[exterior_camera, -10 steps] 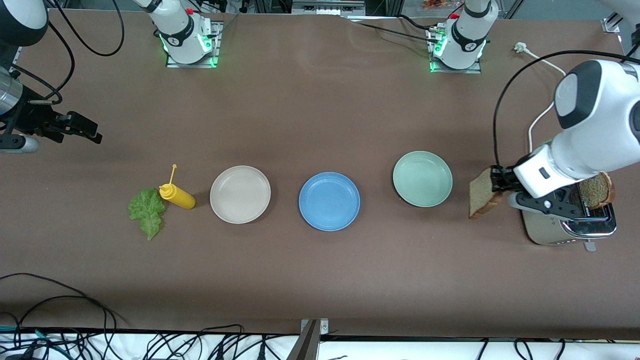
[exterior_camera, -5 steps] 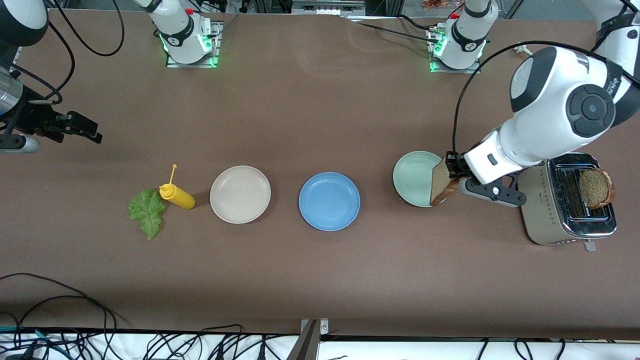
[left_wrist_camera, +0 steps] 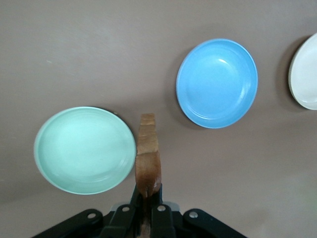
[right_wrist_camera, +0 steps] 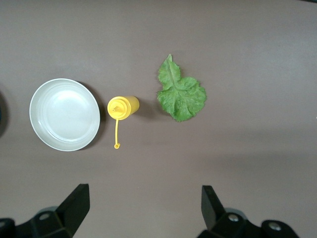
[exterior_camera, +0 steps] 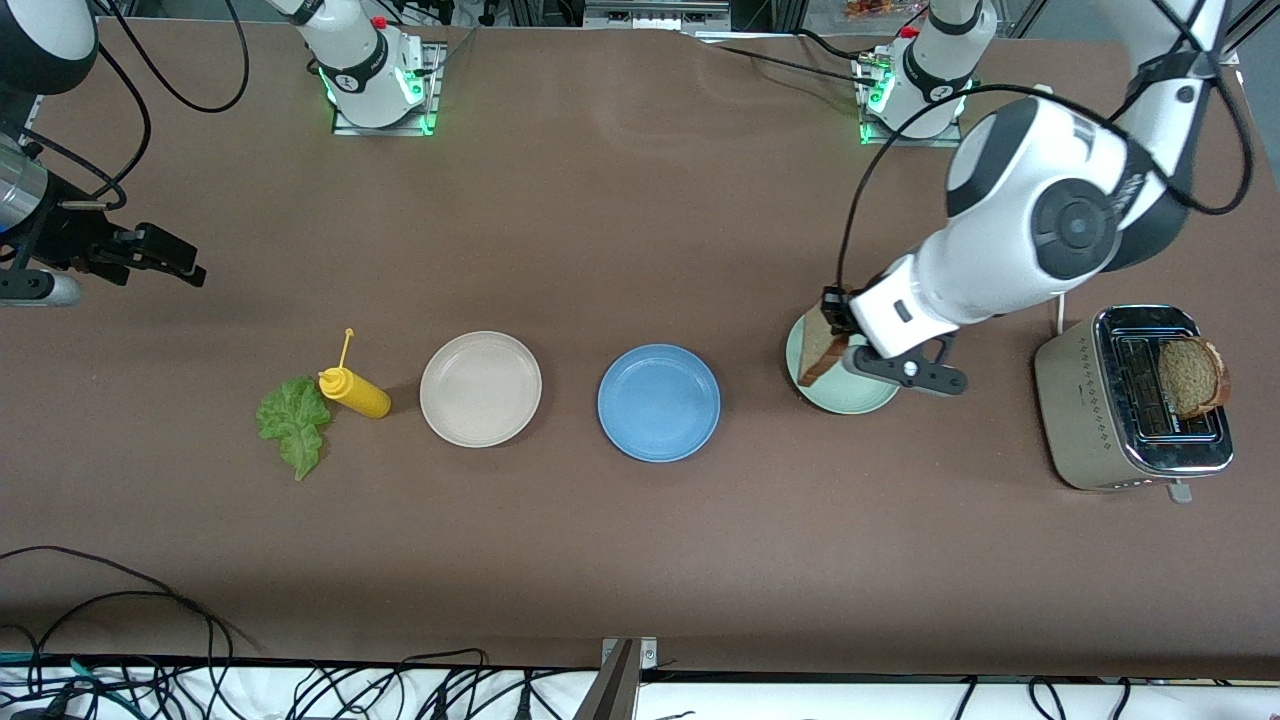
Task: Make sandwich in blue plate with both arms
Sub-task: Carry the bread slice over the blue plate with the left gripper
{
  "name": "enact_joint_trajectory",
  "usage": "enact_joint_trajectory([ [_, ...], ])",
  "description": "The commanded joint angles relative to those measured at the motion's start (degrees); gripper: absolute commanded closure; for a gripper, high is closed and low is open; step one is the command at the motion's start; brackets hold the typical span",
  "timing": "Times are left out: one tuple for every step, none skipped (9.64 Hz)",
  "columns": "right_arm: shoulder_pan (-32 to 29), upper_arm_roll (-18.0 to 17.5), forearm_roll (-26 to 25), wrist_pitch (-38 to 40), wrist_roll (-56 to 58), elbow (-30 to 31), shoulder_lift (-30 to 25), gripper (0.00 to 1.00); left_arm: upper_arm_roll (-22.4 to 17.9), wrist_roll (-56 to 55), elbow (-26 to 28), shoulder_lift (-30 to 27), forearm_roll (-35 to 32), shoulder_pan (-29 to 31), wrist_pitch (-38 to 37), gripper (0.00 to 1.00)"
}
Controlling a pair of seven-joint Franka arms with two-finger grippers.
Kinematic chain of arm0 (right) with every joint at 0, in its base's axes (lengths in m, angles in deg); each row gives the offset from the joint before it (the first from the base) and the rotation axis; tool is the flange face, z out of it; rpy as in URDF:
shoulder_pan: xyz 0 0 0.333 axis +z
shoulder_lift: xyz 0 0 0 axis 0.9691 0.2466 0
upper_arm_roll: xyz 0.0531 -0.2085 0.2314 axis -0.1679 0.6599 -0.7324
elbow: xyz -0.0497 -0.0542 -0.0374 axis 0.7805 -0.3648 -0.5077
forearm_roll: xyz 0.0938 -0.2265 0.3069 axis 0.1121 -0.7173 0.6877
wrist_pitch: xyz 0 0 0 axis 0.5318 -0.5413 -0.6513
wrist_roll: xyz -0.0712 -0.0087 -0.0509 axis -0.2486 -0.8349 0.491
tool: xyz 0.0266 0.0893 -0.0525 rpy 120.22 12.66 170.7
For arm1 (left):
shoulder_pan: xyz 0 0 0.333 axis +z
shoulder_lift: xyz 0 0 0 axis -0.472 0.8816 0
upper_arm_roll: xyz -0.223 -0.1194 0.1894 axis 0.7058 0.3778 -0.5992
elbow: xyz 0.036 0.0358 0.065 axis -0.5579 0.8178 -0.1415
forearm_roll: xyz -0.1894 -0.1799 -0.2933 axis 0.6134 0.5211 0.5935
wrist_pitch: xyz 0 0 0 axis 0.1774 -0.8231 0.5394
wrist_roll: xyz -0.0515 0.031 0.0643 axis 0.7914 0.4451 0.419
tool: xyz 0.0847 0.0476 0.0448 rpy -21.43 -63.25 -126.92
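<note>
My left gripper (exterior_camera: 838, 335) is shut on a brown bread slice (exterior_camera: 822, 348) held on edge, hanging over the rim of the pale green plate (exterior_camera: 862, 398). In the left wrist view the bread slice (left_wrist_camera: 148, 153) stands up from the left gripper (left_wrist_camera: 148, 191), with the blue plate (left_wrist_camera: 217, 83) empty a little way off. The blue plate (exterior_camera: 658, 402) lies mid-table. A second bread slice (exterior_camera: 1190, 377) stands in the toaster (exterior_camera: 1100, 400). The lettuce leaf (exterior_camera: 293, 425) lies flat toward the right arm's end. My right gripper (exterior_camera: 170, 262) waits open and empty, up over bare table.
A beige plate (exterior_camera: 480, 388) sits between the blue plate and a yellow mustard bottle (exterior_camera: 355, 392), which stands upright near the lettuce. In the right wrist view the lettuce (right_wrist_camera: 181, 94), bottle (right_wrist_camera: 123, 107) and beige plate (right_wrist_camera: 64, 114) lie in a row. Cables run along the table's near edge.
The left arm has carried the bread slice away from the toaster toward the right arm's end, from beside the toaster to over the pale green plate. The right arm has not moved.
</note>
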Motion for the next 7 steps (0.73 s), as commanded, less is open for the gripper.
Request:
enact_joint_trajectory([
  [-0.2,-0.1,0.2,1.1,0.6,-1.0,0.5,0.00,1.2,-3.2,-1.0,3.3,1.3,-1.8,2.3,1.00],
  [-0.2,-0.1,0.1,1.1,0.6,-1.0,0.5,0.00,2.2,-4.4,-1.0,4.2,1.2,-2.3,3.3,1.00],
  [-0.2,-0.1,0.2,1.1,0.6,-1.0,0.5,0.00,2.9,-7.0,-1.0,4.9,1.2,-2.7,4.6,1.00],
  [-0.2,-0.1,0.2,1.2,0.6,-1.0,0.5,0.00,3.3,-9.5,-1.0,5.6,1.2,-3.6,5.9,1.00],
  [-0.2,-0.1,0.2,1.8,0.5,-1.1,0.5,0.00,4.5,-11.3,-1.0,6.8,1.0,-4.1,7.5,1.00],
  [-0.2,-0.1,0.2,1.8,0.5,-1.1,0.5,0.00,6.1,-11.3,-1.0,8.4,1.0,-4.2,9.7,1.00],
  [-0.2,-0.1,0.2,1.8,0.5,-1.1,0.5,0.00,7.6,-11.6,-1.0,10.3,0.9,-4.2,13.0,1.00],
])
